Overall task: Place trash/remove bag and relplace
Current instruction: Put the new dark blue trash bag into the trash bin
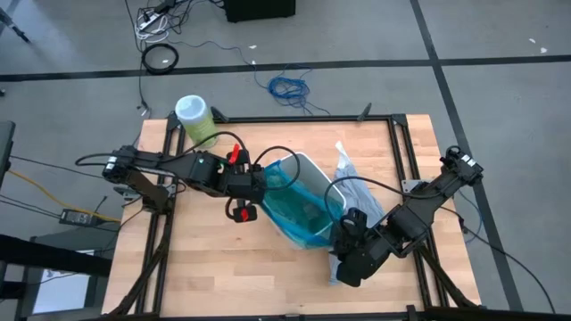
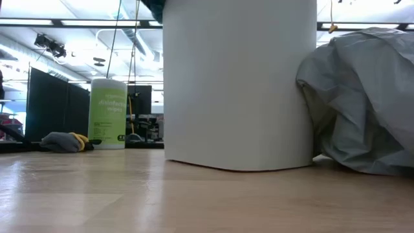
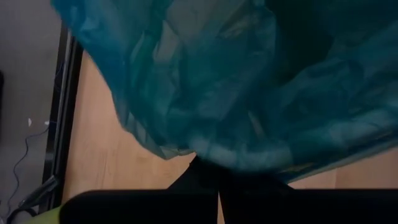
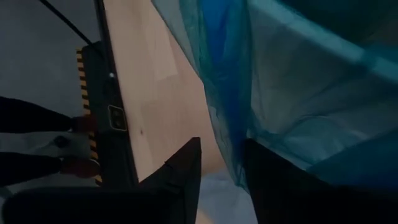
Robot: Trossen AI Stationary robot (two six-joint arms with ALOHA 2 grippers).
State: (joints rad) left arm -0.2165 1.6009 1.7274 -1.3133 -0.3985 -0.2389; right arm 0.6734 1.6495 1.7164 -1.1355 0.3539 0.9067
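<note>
both grippers are at the teal bag (image 1: 303, 209) stretched over the white bin (image 1: 308, 169), apparently to seat it as a liner: left gripper (image 1: 265, 185) clenched on its rim, right gripper (image 4: 221, 165) parted astride the film, grey bag (image 1: 350, 183) discarded just beside.

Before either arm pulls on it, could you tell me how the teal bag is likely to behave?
The teal bag will probably be floppy: it hangs in loose folds around the white bin. It looks thin and translucent, so likely light and perhaps easy to tear. Its creased film may slip between the right gripper's fingers.
</note>
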